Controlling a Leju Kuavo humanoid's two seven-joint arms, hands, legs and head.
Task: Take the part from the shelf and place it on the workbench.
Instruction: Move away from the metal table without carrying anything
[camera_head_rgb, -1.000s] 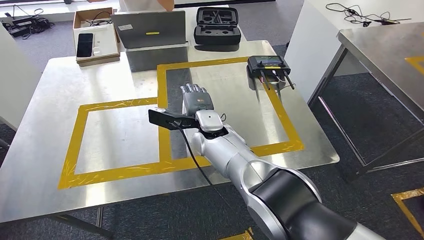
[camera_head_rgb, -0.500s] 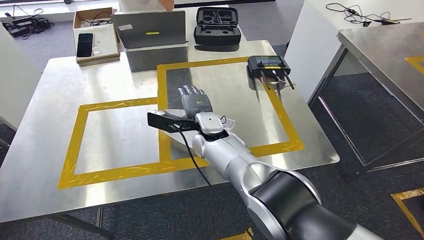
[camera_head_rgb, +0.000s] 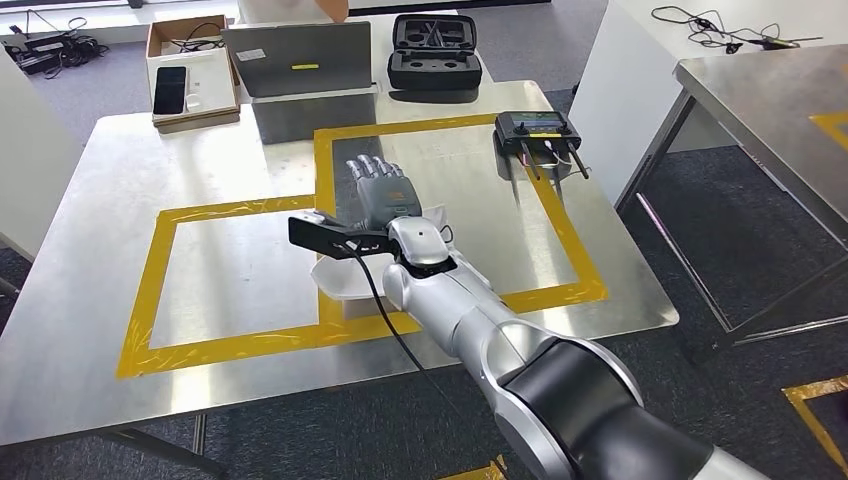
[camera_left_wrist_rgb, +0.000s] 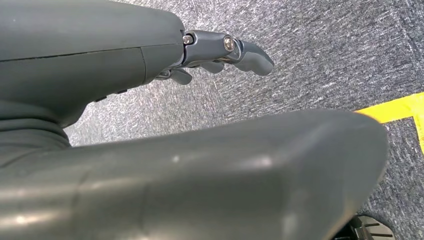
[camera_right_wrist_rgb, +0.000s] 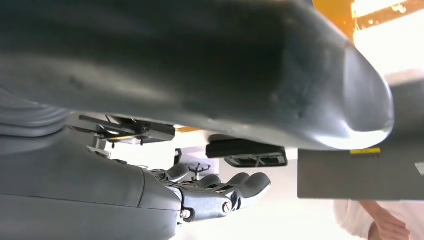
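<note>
A white, shallow tray-like part (camera_head_rgb: 338, 277) lies on the steel workbench (camera_head_rgb: 100, 260), across the yellow tape line (camera_head_rgb: 240, 338) between the two marked squares. My right hand (camera_head_rgb: 377, 194) hovers just beyond it with fingers stretched flat and nothing in its grasp; the black wrist camera bracket (camera_head_rgb: 322, 236) overhangs the part's far edge. In the right wrist view the fingers (camera_right_wrist_rgb: 220, 192) are straight and apart from the thick thumb (camera_right_wrist_rgb: 280, 90). My left hand (camera_left_wrist_rgb: 150, 100) hangs over grey carpet, its fingers (camera_left_wrist_rgb: 227, 50) loosely extended and holding nothing.
A black remote controller (camera_head_rgb: 537, 131) sits at the right square's far corner. A laptop (camera_head_rgb: 298, 58), a black case (camera_head_rgb: 435, 50) and a cardboard box with a phone (camera_head_rgb: 190, 75) line the far edge. A second steel table (camera_head_rgb: 770, 95) stands at the right. A person's hand (camera_right_wrist_rgb: 387, 227) is behind the laptop.
My right hand has lifted and shifted toward the far left, and the white part, mostly hidden beneath my arm before, now shows more but is still partly covered.
</note>
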